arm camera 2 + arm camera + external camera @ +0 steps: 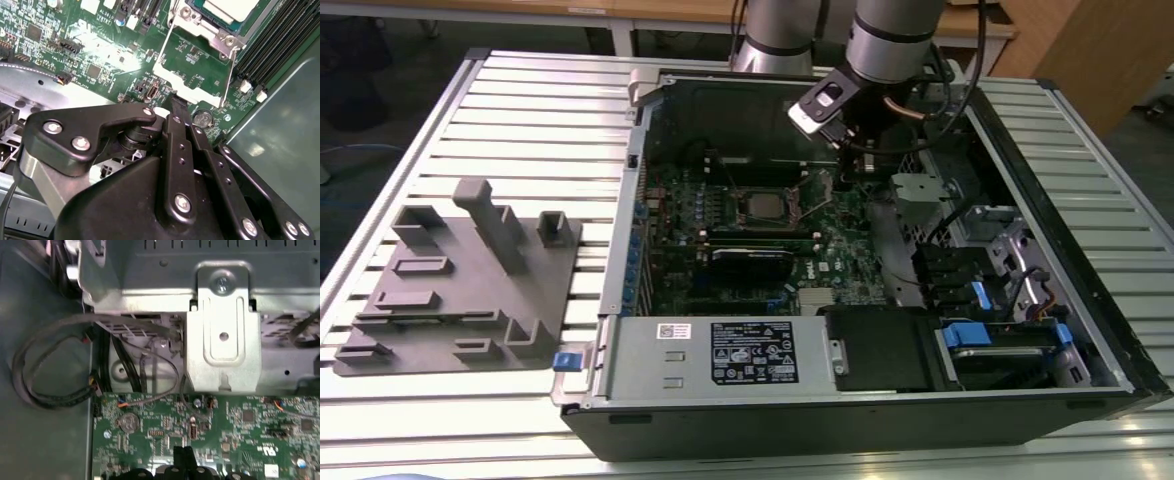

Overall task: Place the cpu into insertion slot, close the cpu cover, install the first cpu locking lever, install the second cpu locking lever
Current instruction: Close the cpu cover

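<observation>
Cpu (763, 205) first: your small flat square chip with the dull silver-grey metal face lies in its socket, to the exterior view's left of the jaws and apart from them.

From the big stuff down: a pale slatted metal table (520, 110) carries the black open computer case (854, 425), with a grey moulded fixture block (460, 280) beside it. A green circuit board (680, 200) lines the case floor. Your silver-grey robot arm (894, 35) reaches into the case.

The black-linked gripper (851, 178) hangs close over the board, jaws drawn together, tips almost touching in both wrist views (176, 102) (184, 455).

The small square black insertion slot (736, 215) with its silvery rim is near the gripper. In the second wrist view, the thin silvery square-framed cpu cover (197, 25) is swung open away from the cpu (232, 7), its far edge right by your fingertips.
</observation>
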You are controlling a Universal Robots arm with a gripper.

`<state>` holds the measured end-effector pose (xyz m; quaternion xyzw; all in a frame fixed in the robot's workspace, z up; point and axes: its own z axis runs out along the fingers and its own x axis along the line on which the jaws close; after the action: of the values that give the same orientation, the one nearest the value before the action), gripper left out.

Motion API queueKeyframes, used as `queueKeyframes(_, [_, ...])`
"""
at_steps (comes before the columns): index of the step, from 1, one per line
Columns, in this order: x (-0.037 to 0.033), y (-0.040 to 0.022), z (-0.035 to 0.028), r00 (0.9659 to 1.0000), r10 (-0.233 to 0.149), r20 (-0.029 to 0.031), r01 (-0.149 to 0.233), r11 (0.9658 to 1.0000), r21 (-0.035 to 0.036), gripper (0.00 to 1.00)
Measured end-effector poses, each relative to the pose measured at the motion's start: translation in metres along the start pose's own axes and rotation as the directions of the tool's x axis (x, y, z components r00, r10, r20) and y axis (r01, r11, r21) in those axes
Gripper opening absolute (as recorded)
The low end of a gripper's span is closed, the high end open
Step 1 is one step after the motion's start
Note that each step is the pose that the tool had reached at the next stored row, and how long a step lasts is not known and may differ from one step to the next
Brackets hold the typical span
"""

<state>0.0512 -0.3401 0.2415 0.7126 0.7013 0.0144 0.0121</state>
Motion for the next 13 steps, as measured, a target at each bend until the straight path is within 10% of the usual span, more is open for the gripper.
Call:
queueKeyframes(8, [-0.0003, -0.0198, -0.0008, 1.0, 0.0, -0.0049, 0.0, 0.9998, -0.0202, 0.11])
queueKeyframes(13, [-0.0003, -0.0206, -0.0008, 1.0, 0.0, -0.005, 0.0, 0.9998, -0.021, 0.11])
